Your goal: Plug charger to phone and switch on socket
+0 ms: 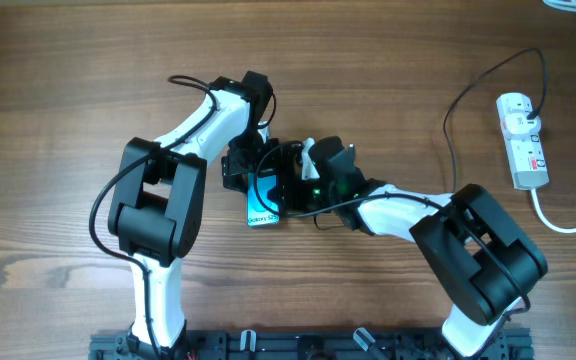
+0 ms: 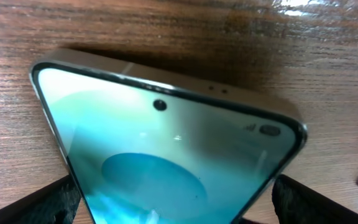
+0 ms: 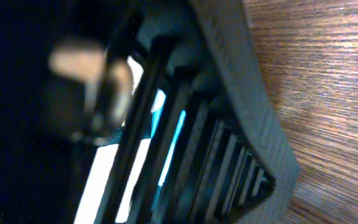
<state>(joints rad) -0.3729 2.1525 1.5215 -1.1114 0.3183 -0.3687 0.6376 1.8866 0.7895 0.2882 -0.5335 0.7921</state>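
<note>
Both arms meet over the middle of the surface [image 1: 58, 80]. The phone [image 1: 261, 207] lies there tilted, its camera-hole end raised, cyan screen up, its "Galaxy S25" end toward the near edge and its far part hidden under the two wrists.

The left end effector [image 1: 240, 168] stands wide, straddling the handset. In the left wrist view its dark fingers [image 2: 45, 205] sit just beside each long edge of the phone, and whether they press on it cannot be told. That view also shows the camera hole at the screen's top.

The right end effector [image 1: 304, 185] crowds in from the right, just beside the phone. Its wrist view is dark and blurred, with only slivers of cyan between ribbed black parts, so though it stands nearly closed, whether it holds anything cannot be told.

Far off at the right edge lies the socket [image 1: 523, 140], a white adapter plugged in. The charger [image 1: 448, 115] loops from it and runs left toward the right arm; its plug tip is hidden.
</note>
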